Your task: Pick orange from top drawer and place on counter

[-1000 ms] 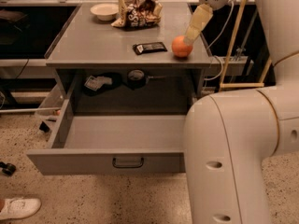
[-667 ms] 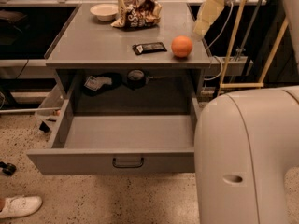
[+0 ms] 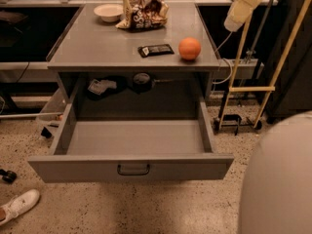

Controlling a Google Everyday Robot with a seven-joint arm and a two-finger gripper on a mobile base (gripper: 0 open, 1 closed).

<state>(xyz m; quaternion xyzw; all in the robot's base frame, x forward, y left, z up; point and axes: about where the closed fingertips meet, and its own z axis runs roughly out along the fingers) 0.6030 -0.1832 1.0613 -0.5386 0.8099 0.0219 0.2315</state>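
On the tabletop (image 3: 97, 43), near its front right corner: the orange (image 3: 189, 48), round and smooth, sitting free with nothing touching it. Just left of the orange, close but apart: a flat dark packet (image 3: 155, 49), lying at a slight angle. Behind and left of the orange: a crumpled brown-and-white snack bag (image 3: 143, 12). Farther left again, at the rear of the tabletop: a white bowl (image 3: 108, 11), upright. Above and right of the orange, well apart from it and out past the tabletop's right edge: the claw (image 3: 234, 22), cream-coloured, slanting down and to the left; whether it is spread or pressed together cannot be told. Below and in front of the orange: the top drawer (image 3: 73, 167), grey, pulled well out, with a small dark bar handle (image 3: 133, 169) at the centre of its front panel. Below and left of the orange, in the dark recess behind the drawer: a dark round object (image 3: 141, 79) and a dark item with a pale label (image 3: 101, 86). Right of the orange, standing on the speckled floor (image 3: 161, 206): a yellow frame (image 3: 248, 89). Far below and right of the orange: a pale rounded robot body (image 3: 278, 179). Far below and left of the orange: a white shoe (image 3: 18, 204).
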